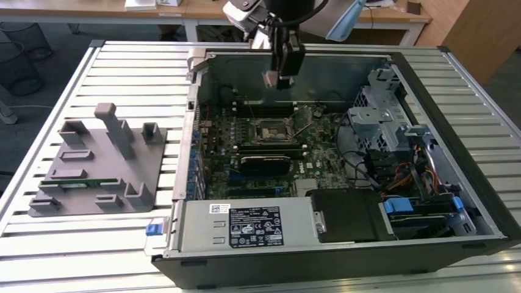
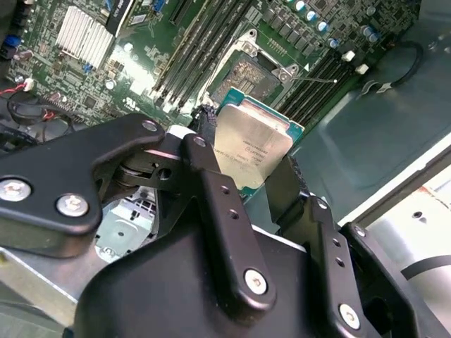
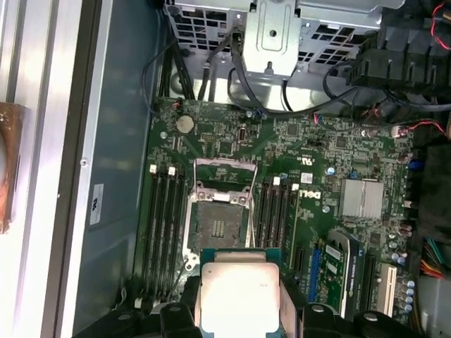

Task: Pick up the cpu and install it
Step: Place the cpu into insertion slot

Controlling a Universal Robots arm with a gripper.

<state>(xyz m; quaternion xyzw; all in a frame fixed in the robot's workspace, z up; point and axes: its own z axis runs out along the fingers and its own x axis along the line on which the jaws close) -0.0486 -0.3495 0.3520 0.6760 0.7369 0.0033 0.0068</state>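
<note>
The cpu (image 2: 250, 151) is gripped by two opposite edges between the fingers of the hand (image 1: 279, 79), with its silver plate turned toward both wrist views. It is held in the air over the motherboard (image 3: 331, 155) inside the open computer case (image 1: 484, 201), clear of the empty socket (image 3: 220, 224). The case is set on a slatted counter (image 1: 122, 67). Toward the exterior view's left, a grey tray (image 1: 102, 152) is seen on the counter, with a green memory stick (image 1: 77, 181) laid in it.
</note>
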